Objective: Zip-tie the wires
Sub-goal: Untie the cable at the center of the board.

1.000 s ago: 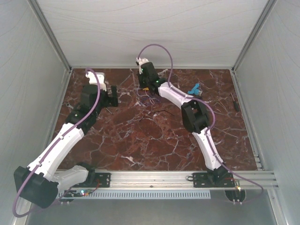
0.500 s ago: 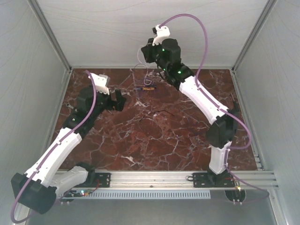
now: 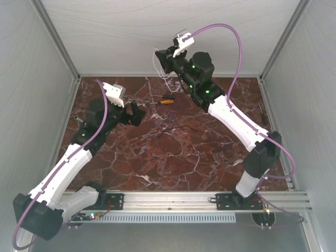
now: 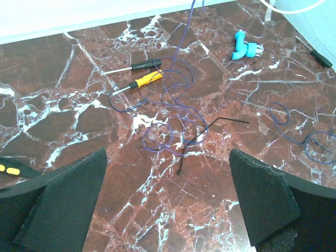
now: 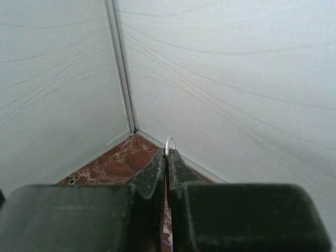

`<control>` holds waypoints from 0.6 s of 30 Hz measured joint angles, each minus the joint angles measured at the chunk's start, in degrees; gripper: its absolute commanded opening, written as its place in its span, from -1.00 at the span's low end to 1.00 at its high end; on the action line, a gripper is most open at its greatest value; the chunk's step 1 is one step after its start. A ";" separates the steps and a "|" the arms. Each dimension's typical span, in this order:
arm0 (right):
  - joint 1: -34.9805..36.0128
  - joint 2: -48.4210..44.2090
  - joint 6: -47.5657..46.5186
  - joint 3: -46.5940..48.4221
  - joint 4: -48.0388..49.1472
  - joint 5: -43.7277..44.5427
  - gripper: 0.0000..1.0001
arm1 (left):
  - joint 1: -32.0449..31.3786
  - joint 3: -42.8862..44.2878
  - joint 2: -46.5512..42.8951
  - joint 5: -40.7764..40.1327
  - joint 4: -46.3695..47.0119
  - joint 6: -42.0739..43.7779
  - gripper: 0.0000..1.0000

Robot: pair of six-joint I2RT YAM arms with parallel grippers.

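Loops of wires (image 4: 176,113) sprawl on the marble table (image 4: 63,121) in the left wrist view, just beside an orange-handled screwdriver (image 4: 140,82) and a black-handled screwdriver (image 4: 137,66). A black zip tie (image 4: 210,131) overlaps their near edge, and one strand runs straight up out of the top of the picture. The left gripper (image 4: 168,205) hangs above all this with its jaws spread wide and nothing between them. From the top external camera the right gripper (image 3: 164,59) is high against the back wall, whereas a second ago it was down at the table by the screwdrivers; the left arm has barely moved meanwhile. That lift has drawn out a single strand, I judge, rather than gathering the bundle, so the tying has not begun. The right wrist view shows its fingers pressed together, with a small white loop (image 5: 169,143) peeping at the tips. The taut strand suggests they pinch a wire, though it is too thin to make out there. No box, tray or bin appears in any view.
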 measured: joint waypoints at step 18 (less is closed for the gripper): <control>3.74 -10.21 -24.37 -14.67 37.35 -7.02 -1.00 | 0.00 -1.60 0.55 5.51 1.68 1.62 0.99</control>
